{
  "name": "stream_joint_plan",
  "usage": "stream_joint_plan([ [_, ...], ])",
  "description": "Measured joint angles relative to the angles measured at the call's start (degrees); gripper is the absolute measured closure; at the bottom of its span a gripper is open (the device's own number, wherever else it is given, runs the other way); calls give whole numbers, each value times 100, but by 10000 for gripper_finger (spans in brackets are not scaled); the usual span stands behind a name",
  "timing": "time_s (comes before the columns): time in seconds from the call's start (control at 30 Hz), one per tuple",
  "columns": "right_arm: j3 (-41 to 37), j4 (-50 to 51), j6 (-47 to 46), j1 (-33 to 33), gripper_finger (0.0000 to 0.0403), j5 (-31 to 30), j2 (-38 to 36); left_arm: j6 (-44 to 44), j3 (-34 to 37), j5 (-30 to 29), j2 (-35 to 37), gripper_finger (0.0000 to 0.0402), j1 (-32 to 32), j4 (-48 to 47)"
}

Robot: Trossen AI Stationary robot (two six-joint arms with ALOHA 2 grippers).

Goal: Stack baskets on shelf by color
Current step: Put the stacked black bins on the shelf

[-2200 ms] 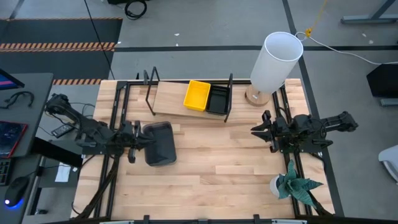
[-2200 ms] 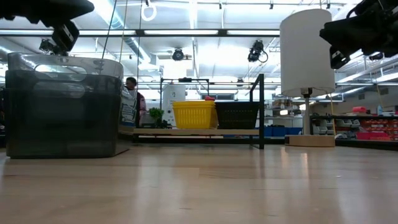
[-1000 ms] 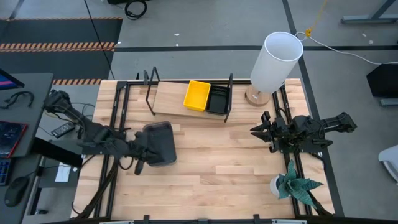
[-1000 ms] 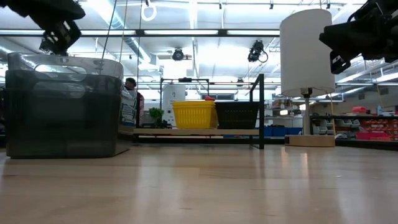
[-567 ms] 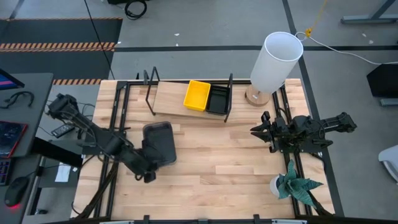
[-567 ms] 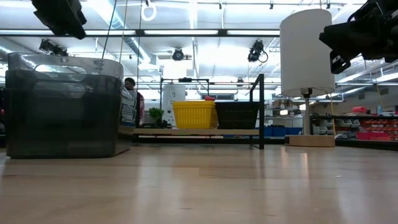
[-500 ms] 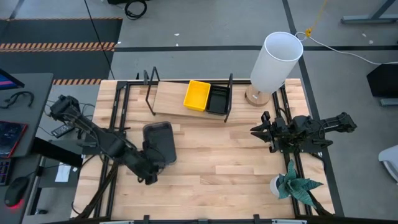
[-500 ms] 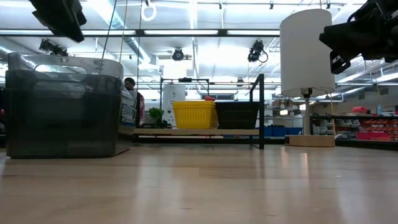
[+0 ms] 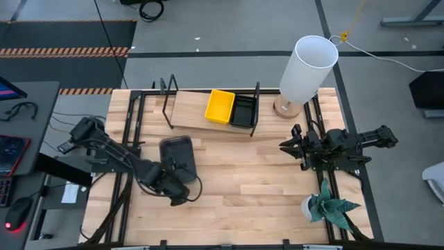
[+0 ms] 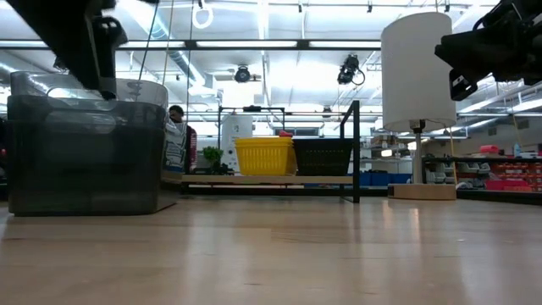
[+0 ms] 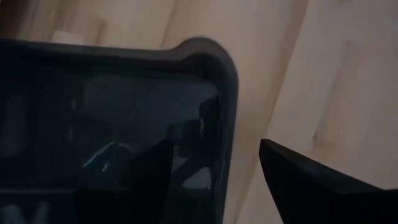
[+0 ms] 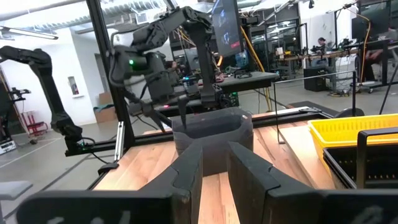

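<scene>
A smoky grey basket [image 9: 176,154] stands with its bottom on the tabletop left of centre; it shows large at the left in the low view [image 10: 85,144]. My left gripper [image 9: 179,175] is open at the basket's near end. One finger [image 11: 149,174] is inside and the other [image 11: 305,186] outside the wall beside a rounded corner [image 11: 217,68]; whether they touch it, I cannot tell. On the shelf [image 9: 191,110] at the back, a yellow basket [image 9: 220,106] and a black basket [image 9: 243,111] sit side by side. My right gripper [image 9: 288,146] hovers open over the table's right side.
A lamp with a tall white shade [image 9: 307,66] stands at the back right. A small potted plant [image 9: 329,205] sits near the right front corner. The shelf's black wire frames [image 9: 168,98] rise at both of its ends. Bare slatted wood lies between the grey basket and my right gripper.
My left gripper has swung from the grey basket's left side round to its near end, toward the table's near and right edges. It has turned and come down over the wall. The basket has stayed where it was.
</scene>
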State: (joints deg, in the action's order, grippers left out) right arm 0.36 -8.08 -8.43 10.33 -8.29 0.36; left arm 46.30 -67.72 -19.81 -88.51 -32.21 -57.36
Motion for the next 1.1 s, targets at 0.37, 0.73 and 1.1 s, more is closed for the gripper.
stream_joint_plan([
  [0.37,0,0,0,0,324,2,0,-531,419,1034,-549,210,472,418],
  [0.73,0,0,0,0,324,3,0,-654,623,1513,-538,366,694,650],
  [1.1,0,0,0,0,324,4,0,-1128,342,1356,-439,387,656,151],
])
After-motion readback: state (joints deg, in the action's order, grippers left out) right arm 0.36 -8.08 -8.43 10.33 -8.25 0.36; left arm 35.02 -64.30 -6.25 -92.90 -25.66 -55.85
